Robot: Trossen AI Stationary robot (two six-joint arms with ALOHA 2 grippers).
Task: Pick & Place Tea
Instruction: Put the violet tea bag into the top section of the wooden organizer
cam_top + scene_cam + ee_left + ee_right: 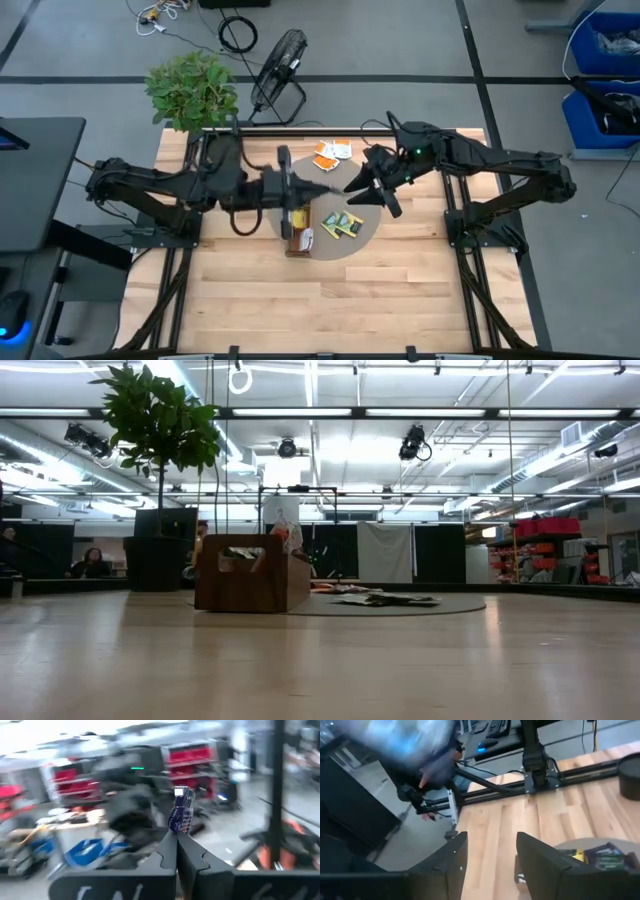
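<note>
Left gripper point(176, 837): fingers pinched shut on a dark blue sachet point(181, 810), held by one edge above the wooden tray point(297, 232); a slip is risked.
Right gripper point(487, 852): parted, nothing held; raised over the round mat point(368, 228).
Tea point(342, 224): loose sachets are left on the mat; a collision between the close arms is possible.

Even, bright overhead light fell on the pale wooden desk point(330, 300), with only soft shadows under the dark arms. Long ceiling light strips point(330, 412) glared white at table height. Everything beyond the left end effector point(176, 845) was smeared by motion blur; beyond the right end effector point(490, 857), a pale blue streak blurred the far corner.
</note>
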